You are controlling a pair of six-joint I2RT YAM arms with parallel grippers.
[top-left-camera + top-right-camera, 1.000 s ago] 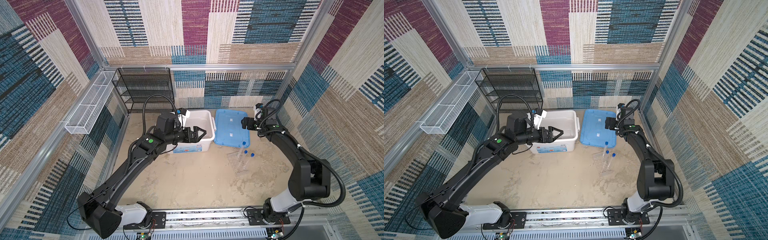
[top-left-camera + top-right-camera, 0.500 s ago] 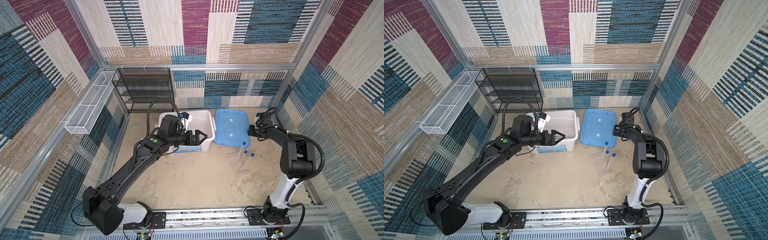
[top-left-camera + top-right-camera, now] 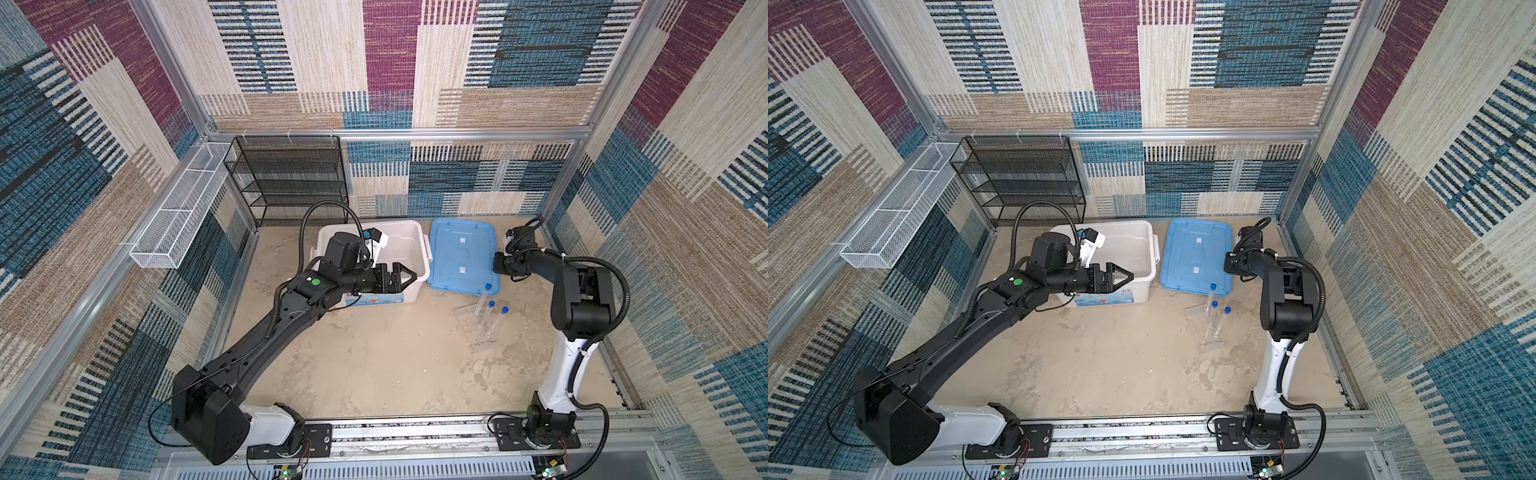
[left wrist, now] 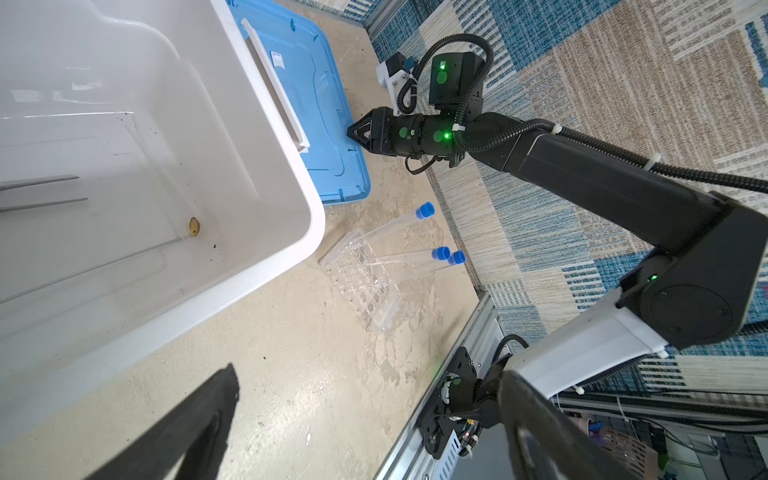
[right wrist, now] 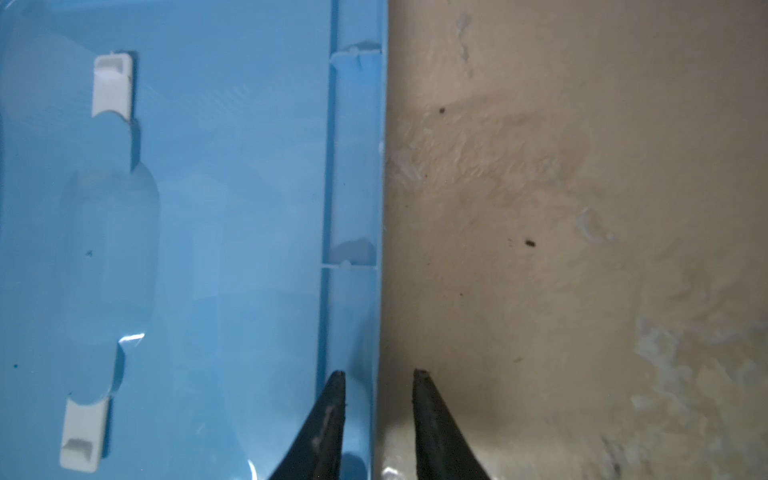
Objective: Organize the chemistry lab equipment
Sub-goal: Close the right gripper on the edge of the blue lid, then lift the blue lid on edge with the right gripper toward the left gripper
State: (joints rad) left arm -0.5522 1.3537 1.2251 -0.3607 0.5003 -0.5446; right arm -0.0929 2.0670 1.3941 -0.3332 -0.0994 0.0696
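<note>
Three clear blue-capped tubes (image 3: 482, 303) (image 3: 1209, 305) (image 4: 399, 226) lean in a clear tube rack (image 3: 478, 328) (image 4: 365, 286) on the table, right of centre. Metal tweezers (image 4: 41, 191) and a thin spoon-tipped rod (image 4: 104, 262) lie inside the white tub (image 3: 424, 253) (image 4: 307, 232). My left gripper (image 3: 409, 277) (image 3: 1128, 276) (image 4: 370, 374) hangs wide open and empty over the tub's front right corner. My right gripper (image 3: 496, 266) (image 5: 379, 372) points down at the right edge of the blue lid (image 3: 461, 253) (image 5: 208, 208). Its jaws are narrowed and straddle the lid's rim with a gap showing.
The blue lid lies flat on the table between the tub and the right arm. A black wire-mesh shelf (image 3: 291, 178) stands at the back left, behind the tub. A white wire basket (image 3: 178, 216) hangs on the left wall. An aluminium rail runs along the front edge.
My right gripper has come down to the lid's right edge and its jaws have narrowed from wide open. The left gripper has shifted slightly toward the tub's front right corner, still open.
</note>
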